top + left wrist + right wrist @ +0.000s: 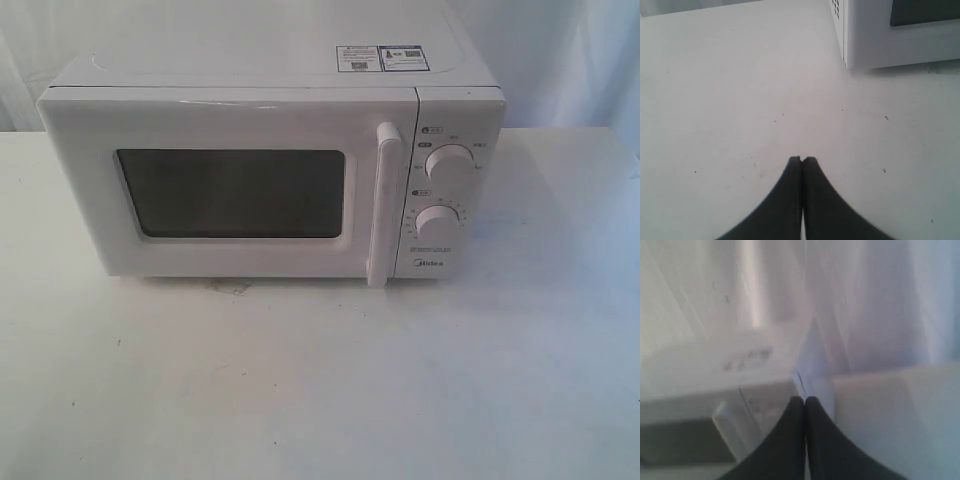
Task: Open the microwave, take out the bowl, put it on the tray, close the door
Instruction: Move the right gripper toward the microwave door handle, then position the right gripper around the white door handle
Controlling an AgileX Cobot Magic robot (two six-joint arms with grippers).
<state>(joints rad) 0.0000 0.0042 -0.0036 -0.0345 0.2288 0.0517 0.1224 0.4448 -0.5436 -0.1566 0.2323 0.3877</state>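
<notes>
The white microwave (270, 170) stands on the table with its door (230, 190) closed, the vertical bar handle (383, 205) at the door's right edge. Its dark window hides the inside, so the bowl is out of view. No tray shows. Neither arm appears in the exterior view. My left gripper (802, 160) is shut with nothing in it, low over the bare tabletop, a corner of the microwave (890, 35) ahead of it. My right gripper (805, 400) is shut and empty, in front of the microwave (715, 375), whose handle (732, 432) is blurred.
The white table (320, 390) spreads wide in front of the microwave and to both sides. A pale curtain (865, 305) hangs behind. Two round knobs (447, 165) sit on the control panel at the microwave's right.
</notes>
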